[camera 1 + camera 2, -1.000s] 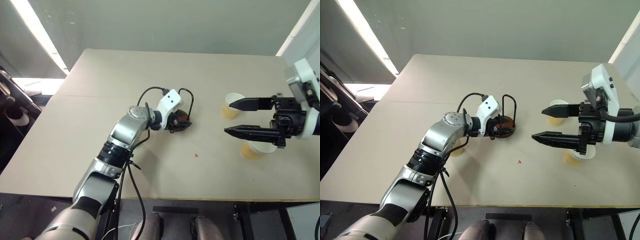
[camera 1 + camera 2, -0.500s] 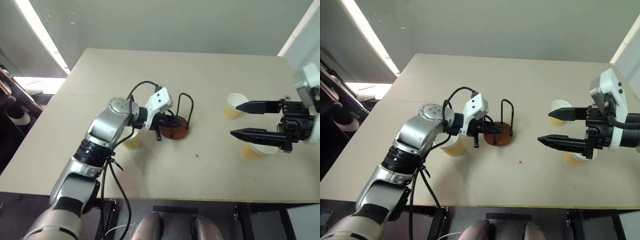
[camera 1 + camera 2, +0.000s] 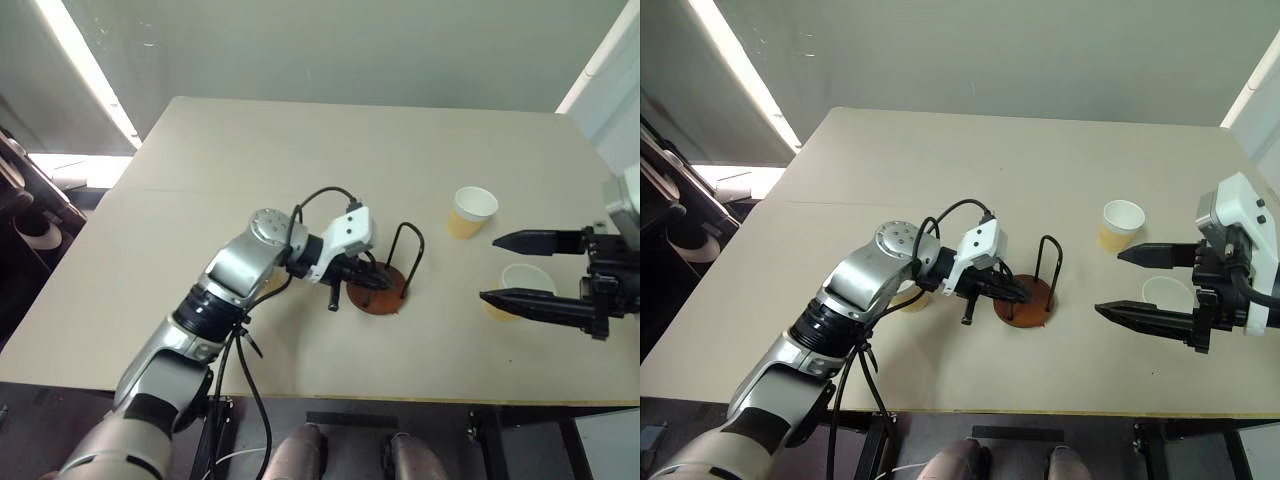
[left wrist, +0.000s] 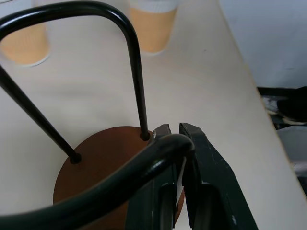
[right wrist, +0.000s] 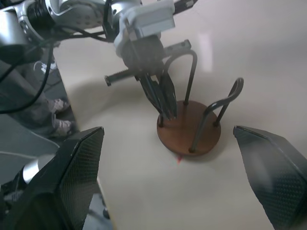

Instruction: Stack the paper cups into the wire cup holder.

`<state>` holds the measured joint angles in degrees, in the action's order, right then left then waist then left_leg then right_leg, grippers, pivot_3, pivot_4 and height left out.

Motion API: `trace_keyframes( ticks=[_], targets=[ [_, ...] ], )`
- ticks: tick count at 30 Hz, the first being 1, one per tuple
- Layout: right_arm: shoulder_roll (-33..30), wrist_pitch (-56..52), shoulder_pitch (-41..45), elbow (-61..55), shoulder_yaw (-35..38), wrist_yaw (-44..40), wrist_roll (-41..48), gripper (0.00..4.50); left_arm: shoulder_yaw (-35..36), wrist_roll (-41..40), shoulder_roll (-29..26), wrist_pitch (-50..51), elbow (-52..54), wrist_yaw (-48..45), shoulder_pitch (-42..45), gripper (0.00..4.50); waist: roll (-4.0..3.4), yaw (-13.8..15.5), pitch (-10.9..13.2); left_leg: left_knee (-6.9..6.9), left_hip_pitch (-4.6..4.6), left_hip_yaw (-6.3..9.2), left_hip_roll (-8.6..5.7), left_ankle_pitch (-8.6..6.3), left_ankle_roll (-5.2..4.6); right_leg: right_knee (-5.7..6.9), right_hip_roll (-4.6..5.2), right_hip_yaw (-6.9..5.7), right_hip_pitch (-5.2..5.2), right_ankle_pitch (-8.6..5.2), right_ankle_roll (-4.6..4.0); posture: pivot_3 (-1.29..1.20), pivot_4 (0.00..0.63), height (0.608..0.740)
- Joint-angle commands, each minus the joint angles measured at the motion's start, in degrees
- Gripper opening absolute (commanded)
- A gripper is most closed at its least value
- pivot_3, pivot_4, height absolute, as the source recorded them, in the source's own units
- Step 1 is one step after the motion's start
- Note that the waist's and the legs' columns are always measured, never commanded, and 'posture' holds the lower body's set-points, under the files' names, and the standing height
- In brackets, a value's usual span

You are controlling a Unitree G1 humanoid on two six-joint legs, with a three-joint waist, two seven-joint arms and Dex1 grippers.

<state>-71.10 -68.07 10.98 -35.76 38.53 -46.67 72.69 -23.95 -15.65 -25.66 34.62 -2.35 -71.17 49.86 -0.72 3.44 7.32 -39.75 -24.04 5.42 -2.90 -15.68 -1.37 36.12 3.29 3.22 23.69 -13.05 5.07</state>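
Observation:
The wire cup holder (image 3: 392,297), a reddish-brown disc with two black wire loops, stands on the table near its middle. My left gripper (image 3: 374,283) is shut on it high up, pinching the near loop by its upper bend. One paper cup (image 3: 471,211) stands upright to the right of the holder. A second paper cup (image 3: 522,284) shows between the fingers of my right gripper (image 3: 489,268), which is open and empty. A third paper cup (image 3: 910,299) is mostly hidden behind my left forearm.
The tan table (image 3: 330,150) has its front edge (image 3: 400,401) on the near side of the holder. A black cable (image 3: 322,194) arcs over my left wrist. Bare tabletop lies at the far side and at the left.
My left gripper has shut on the holder and pulled it to the right and toward the front edge. My right gripper, still open, has drawn back to the right.

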Motion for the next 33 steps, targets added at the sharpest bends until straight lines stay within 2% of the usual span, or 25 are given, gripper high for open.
trace_keyframes(
  ticks=[1,13,17,26,33],
  targets=[
    [-0.29,0.43,-1.94,-1.56,4.21,-0.62,-0.62,4.50,-1.23,0.29,0.63,-2.24,1.74,-1.75,0.09,0.03,-0.01,-0.05,0.00,0.00,0.00,0.00,0.00,0.00,0.00,0.01,0.00,0.00,0.01,0.00,0.00,0.00,0.150,0.740],
    [-0.13,2.40,-2.47,-2.24,3.06,0.82,0.44,4.50,-2.95,1.99,0.43,-6.80,-2.30,-5.30,-2.34,0.03,-0.02,-0.11,-0.02,-0.06,0.02,-0.02,0.02,-0.02,-0.04,0.02,-0.01,0.01,-0.02,0.00,0.01,0.00,0.150,0.740],
    [-0.28,3.33,-2.18,-1.83,1.93,0.82,0.15,4.50,-2.76,2.23,0.85,-8.04,-2.82,-5.90,-2.39,1.18,-0.03,-0.13,-0.02,-0.13,0.05,-0.02,0.02,-0.03,-0.05,0.04,-0.01,0.01,-0.06,0.02,0.04,0.00,0.150,0.740],
    [-0.78,5.92,-0.63,-0.79,-2.58,1.45,-2.06,4.50,-2.38,3.52,-0.75,-8.94,0.09,-5.67,-3.60,4.47,-0.03,-0.12,-0.02,-0.19,0.02,-0.03,0.02,-0.06,-0.10,0.04,-0.01,0.01,-0.06,0.02,0.05,0.00,0.150,0.740],
    [-2.23,7.98,2.32,1.31,-7.58,0.67,-6.09,4.50,1.14,5.31,-5.66,-11.07,1.72,-4.33,-2.10,4.47,-0.04,-0.21,-0.02,-0.21,0.02,-0.03,0.02,-0.06,-0.10,0.07,-0.03,0.01,-0.04,0.02,0.06,0.00,0.150,0.740]
  ],
)
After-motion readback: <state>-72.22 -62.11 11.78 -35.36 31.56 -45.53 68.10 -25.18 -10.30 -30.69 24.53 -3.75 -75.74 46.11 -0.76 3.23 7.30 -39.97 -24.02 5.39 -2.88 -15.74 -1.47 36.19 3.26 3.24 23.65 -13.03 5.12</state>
